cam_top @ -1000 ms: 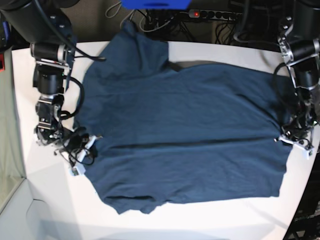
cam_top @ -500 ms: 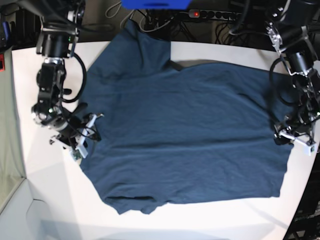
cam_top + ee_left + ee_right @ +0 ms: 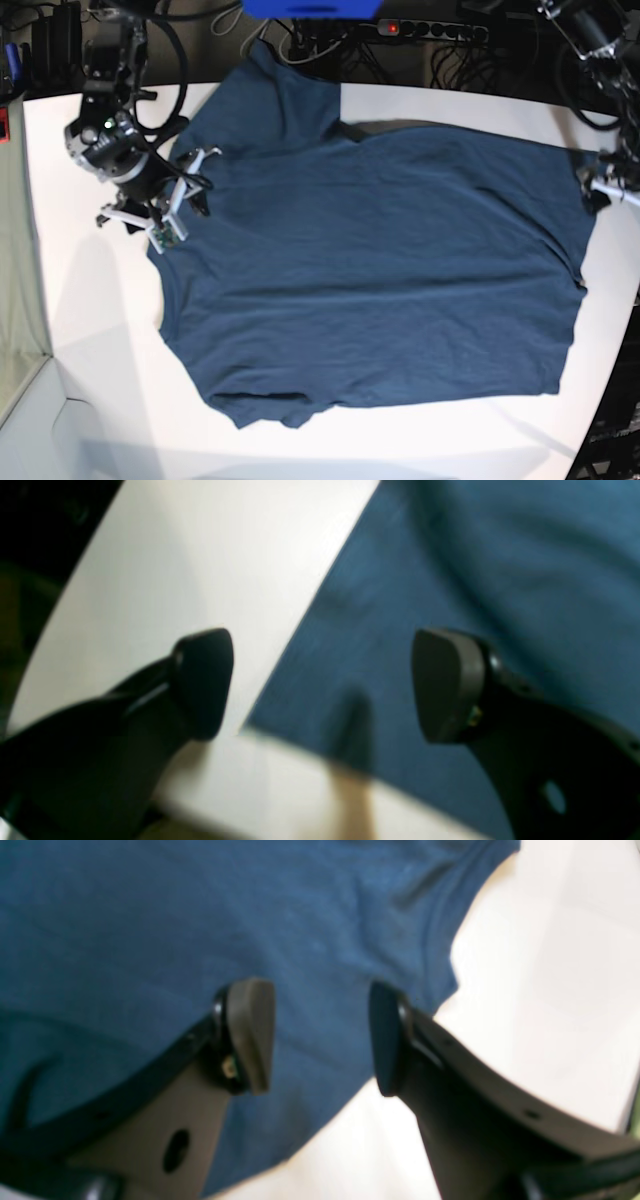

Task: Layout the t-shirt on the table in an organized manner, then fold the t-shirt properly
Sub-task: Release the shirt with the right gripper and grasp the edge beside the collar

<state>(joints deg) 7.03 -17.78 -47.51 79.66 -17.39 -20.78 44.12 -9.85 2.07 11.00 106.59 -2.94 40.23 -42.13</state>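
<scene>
Your table point(image 3: 90, 330) carries the t-shirt point(image 3: 380, 270) spread flat across its middle. At nine o'clock your right gripper point(image 3: 320, 1040) hangs agape, holding nothing; at three o'clock your left gripper point(image 3: 320, 685) gapes wide, empty too.

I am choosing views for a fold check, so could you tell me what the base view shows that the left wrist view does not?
Only the base view shows the whole t-shirt spread on the table, both arms, the right gripper over the shirt's edge, and a blue object behind. Only the left wrist view shows the left gripper up close, jaws wide apart with nothing between them, above a straight shirt edge. Both show blue cloth on white tabletop.
</scene>
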